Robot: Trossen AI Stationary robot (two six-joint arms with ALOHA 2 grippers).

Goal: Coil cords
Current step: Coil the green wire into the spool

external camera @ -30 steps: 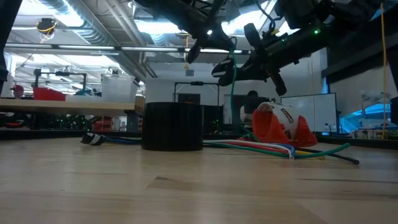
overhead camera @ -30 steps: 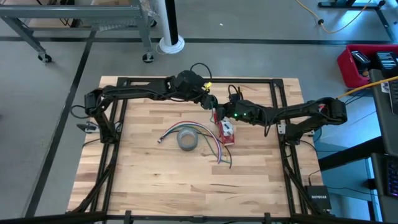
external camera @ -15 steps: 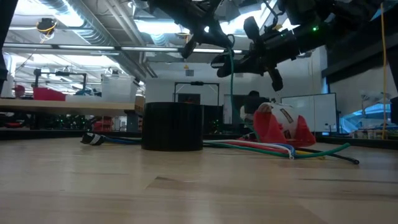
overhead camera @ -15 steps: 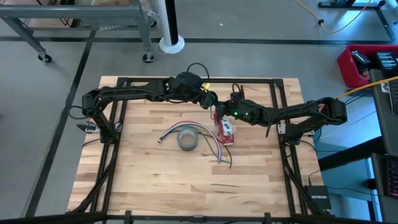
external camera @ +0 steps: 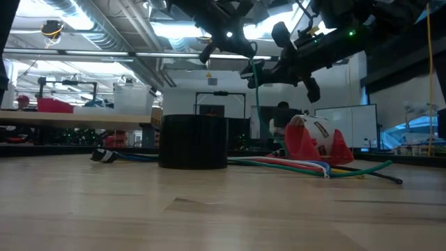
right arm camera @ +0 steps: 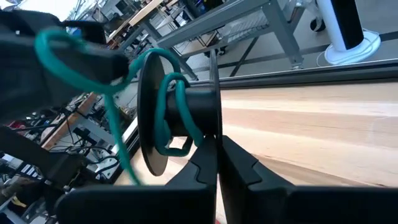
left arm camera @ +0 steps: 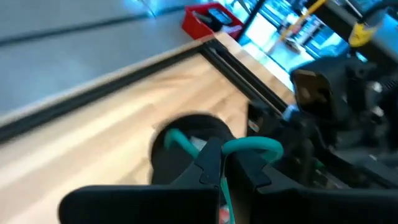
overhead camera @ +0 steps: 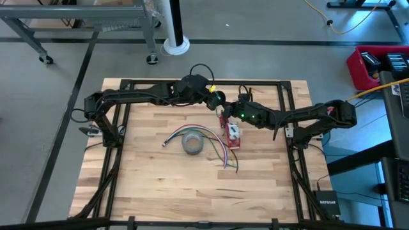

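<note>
A green cord (right arm camera: 163,106) is wound a few turns round the hub of a black spool (right arm camera: 147,118), held in the air over the table's far middle. My right gripper (right arm camera: 217,142) (overhead camera: 226,114) is shut on the spool. My left gripper (left arm camera: 221,163) (overhead camera: 219,99) is just beside it, shut on the same cord. In the low view, one strand of the cord (external camera: 256,104) hangs down toward the table. My left gripper pinches the green cord between its two fingertips at a bend (left arm camera: 239,145) close to the spool. A short loop of cord stands out past the fingers, clear of the table. My right gripper pinches the rim of one thin spool flange (right arm camera: 214,121) between its two fingers. The spool is lifted clear, its axle lying about level.
A grey tape roll (overhead camera: 193,143) stands mid-table among several loose coloured cords (overhead camera: 220,153). A red and white object (overhead camera: 233,135) lies under the grippers. Black frame rails (overhead camera: 285,108) edge the table. Bare wood (overhead camera: 192,191) fills the near half.
Both hands have stayed where they were. My left gripper has turned at the wrist with the cord still in its fingers, and my right gripper has tipped a little with the spool. The hanging strand has swung slightly sideways.
</note>
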